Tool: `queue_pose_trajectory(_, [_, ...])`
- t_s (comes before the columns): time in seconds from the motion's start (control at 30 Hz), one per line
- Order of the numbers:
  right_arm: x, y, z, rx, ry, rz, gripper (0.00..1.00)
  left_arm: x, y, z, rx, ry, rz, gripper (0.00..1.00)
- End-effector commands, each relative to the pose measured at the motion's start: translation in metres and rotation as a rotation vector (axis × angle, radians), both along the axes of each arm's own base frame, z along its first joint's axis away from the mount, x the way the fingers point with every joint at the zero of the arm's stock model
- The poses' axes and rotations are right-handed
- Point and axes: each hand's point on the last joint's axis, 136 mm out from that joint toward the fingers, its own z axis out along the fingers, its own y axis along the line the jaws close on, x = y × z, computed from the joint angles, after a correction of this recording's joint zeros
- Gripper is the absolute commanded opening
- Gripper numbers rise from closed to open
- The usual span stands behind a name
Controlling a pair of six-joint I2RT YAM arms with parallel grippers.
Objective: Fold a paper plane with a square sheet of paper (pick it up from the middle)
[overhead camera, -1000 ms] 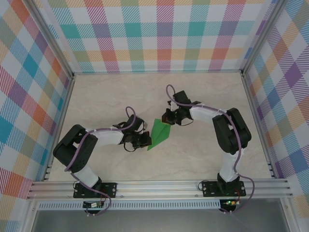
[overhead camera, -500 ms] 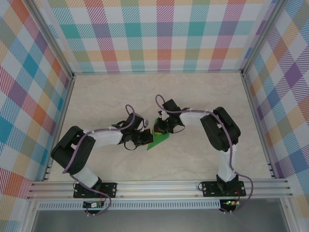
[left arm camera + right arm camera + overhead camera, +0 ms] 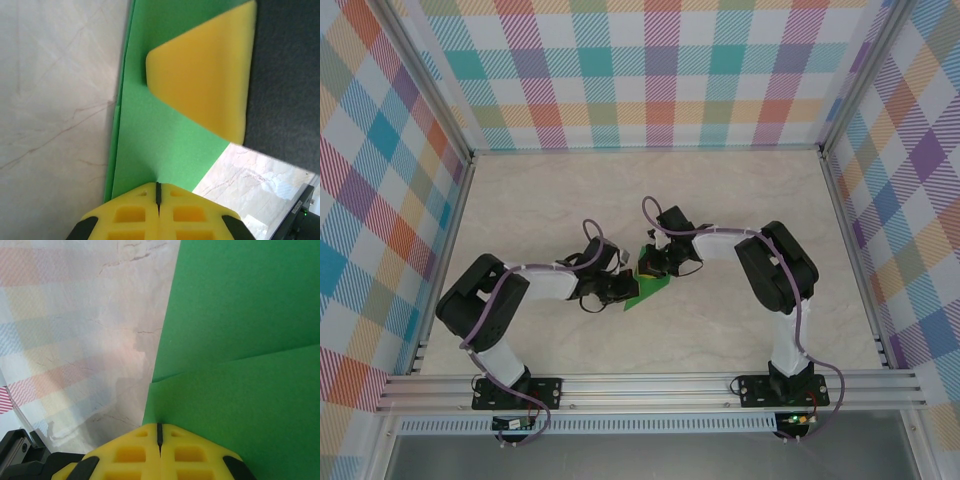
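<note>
Green paper shows in both wrist views: the bright-green folded sheet of paper (image 3: 651, 287) lies flat on the pale marble-patterned counter (image 3: 740, 200), under and just ahead of both end effectors. The left end effector (image 3: 158, 186) is clenched, its two yellow fingers meeting along a thin dark seam, with the tips set at the paper's near edge. Ahead of it and to its right, a yellow finger pad (image 3: 205, 85) of the other arm lies over the same green surface. To its left, the paper's long straight edge runs away from it, with bare counter beyond. The right end effector (image 3: 159, 426) is also clenched, finger against finger, and its tips sit over a layered part of the paper. A folded flap's edge crosses just ahead of it, rising toward its right, and a second layer stretches farther ahead. Bare counter lies to its left. From above, the two end effectors face each other close together, with the paper beneath and between them.
</note>
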Motion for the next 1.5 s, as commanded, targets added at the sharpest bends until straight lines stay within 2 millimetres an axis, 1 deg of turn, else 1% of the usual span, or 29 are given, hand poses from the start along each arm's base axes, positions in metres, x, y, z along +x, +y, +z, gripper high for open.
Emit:
queue_pose_trajectory(0.0, [-0.011, -0.021, -0.030, -0.124, 0.062, -0.025, 0.00, -0.038, 0.021, -0.020, 0.047, 0.103, -0.023, 0.00])
queue_pose_trajectory(0.17, [-0.011, -0.022, -0.031, -0.134, 0.064, -0.027, 0.00, -0.069, 0.042, -0.035, 0.079, 0.154, -0.027, 0.00])
queue_pose_trajectory(0.27, [-0.011, -0.022, -0.031, -0.135, 0.064, -0.026, 0.00, -0.081, 0.046, -0.037, 0.064, 0.173, -0.038, 0.00])
queue_pose_trajectory(0.37, [-0.011, -0.023, -0.031, -0.137, 0.063, -0.023, 0.00, -0.088, 0.050, -0.034, 0.068, 0.169, -0.054, 0.00])
queue_pose_trajectory(0.47, [-0.009, -0.021, -0.027, -0.130, 0.055, -0.019, 0.00, -0.081, 0.045, -0.017, 0.035, 0.122, -0.065, 0.00])
queue_pose_trajectory(0.57, [-0.006, -0.017, -0.018, -0.112, 0.043, -0.010, 0.00, -0.068, 0.037, 0.007, -0.012, 0.057, -0.068, 0.00])
queue_pose_trajectory(0.63, [-0.003, -0.011, -0.007, -0.079, 0.026, -0.002, 0.00, -0.054, 0.031, 0.026, -0.038, 0.001, -0.060, 0.00])
queue_pose_trajectory(0.7, [0.002, -0.005, 0.007, -0.048, 0.003, 0.000, 0.02, -0.039, 0.025, 0.043, -0.052, -0.055, -0.045, 0.03])
queue_pose_trajectory(0.73, [0.004, -0.003, 0.015, -0.035, -0.009, -0.004, 0.04, -0.030, 0.023, 0.050, -0.051, -0.079, -0.031, 0.04])
queue_pose_trajectory(0.8, [0.007, -0.004, 0.028, -0.026, -0.028, -0.024, 0.10, -0.015, 0.019, 0.056, -0.047, -0.107, 0.000, 0.04])
queue_pose_trajectory(0.87, [0.009, -0.009, 0.038, -0.035, -0.044, -0.066, 0.20, -0.004, 0.014, 0.056, -0.050, -0.111, 0.028, 0.09])
queue_pose_trajectory(0.93, [0.009, -0.019, 0.041, -0.050, -0.043, -0.124, 0.28, 0.005, 0.012, 0.052, -0.043, -0.116, 0.046, 0.10])
queue_pose_trajectory(0.97, [0.009, -0.025, 0.041, -0.054, -0.037, -0.163, 0.33, 0.009, 0.010, 0.050, -0.037, -0.116, 0.053, 0.12])
queue_pose_trajectory(1.07, [0.007, -0.045, 0.042, -0.062, -0.021, -0.277, 0.45, 0.016, 0.007, 0.043, -0.025, -0.104, 0.060, 0.16])
queue_pose_trajectory(1.17, [0.005, -0.061, 0.041, -0.070, -0.007, -0.371, 0.51, 0.020, 0.007, 0.034, -0.014, -0.087, 0.080, 0.20])
queue_pose_trajectory(1.23, [0.004, -0.064, 0.039, -0.067, -0.003, -0.403, 0.52, 0.022, 0.009, 0.031, -0.001, -0.084, 0.097, 0.21])
queue_pose_trajectory(1.33, [0.006, -0.059, 0.036, -0.048, 0.017, -0.405, 0.52, 0.023, 0.012, 0.029, 0.014, -0.091, 0.113, 0.22])
queue_pose_trajectory(1.47, [0.009, -0.042, 0.035, 0.005, 0.027, -0.356, 0.49, 0.024, 0.017, 0.031, 0.026, -0.100, 0.129, 0.25])
